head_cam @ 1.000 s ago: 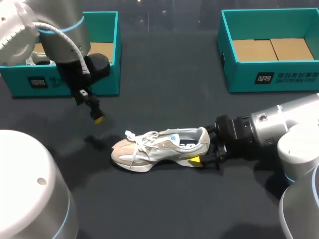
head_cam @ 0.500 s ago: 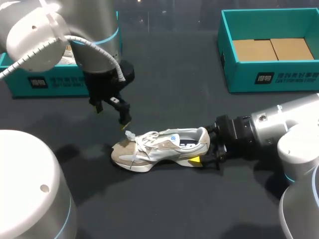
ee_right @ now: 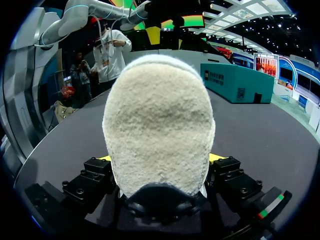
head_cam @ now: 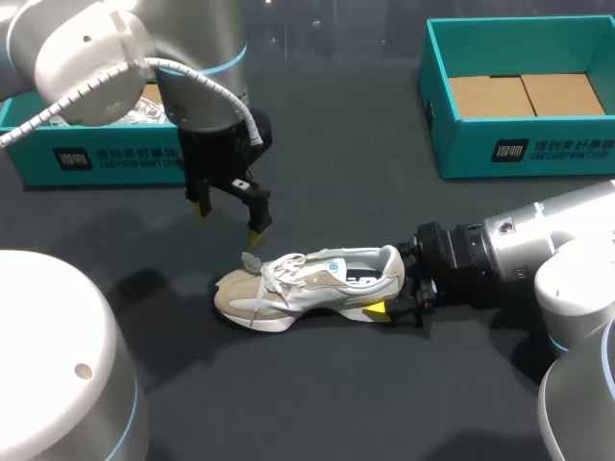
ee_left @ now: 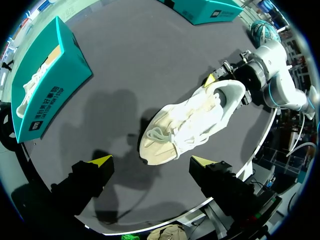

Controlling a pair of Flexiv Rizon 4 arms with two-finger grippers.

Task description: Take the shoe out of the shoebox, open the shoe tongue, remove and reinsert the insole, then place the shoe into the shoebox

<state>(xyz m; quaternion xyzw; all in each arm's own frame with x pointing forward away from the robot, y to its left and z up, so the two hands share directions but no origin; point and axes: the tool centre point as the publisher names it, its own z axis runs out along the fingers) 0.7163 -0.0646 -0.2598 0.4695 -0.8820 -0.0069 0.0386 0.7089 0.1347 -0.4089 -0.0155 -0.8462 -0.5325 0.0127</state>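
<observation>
Head view: wide open and empty, the left yellow-tipped gripper (head_cam: 229, 219) is seen just above the toe of the beige laced fabric sneaker (head_cam: 307, 280) lying on the black table (head_cam: 336, 173), whose heel is clamped by the right gripper (head_cam: 387, 291), so a snagged lace (head_cam: 252, 259) could probably drag it loose.

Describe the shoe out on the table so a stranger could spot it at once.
On the dark table, look in the open middle, nearer the robot than the left shoebox and the right shoebox, both teal. The shoe stands on its sole, beige and white with white laces. Unlike the other shoe, inside the left shoebox, its heel is clamped in the right gripper.
</observation>
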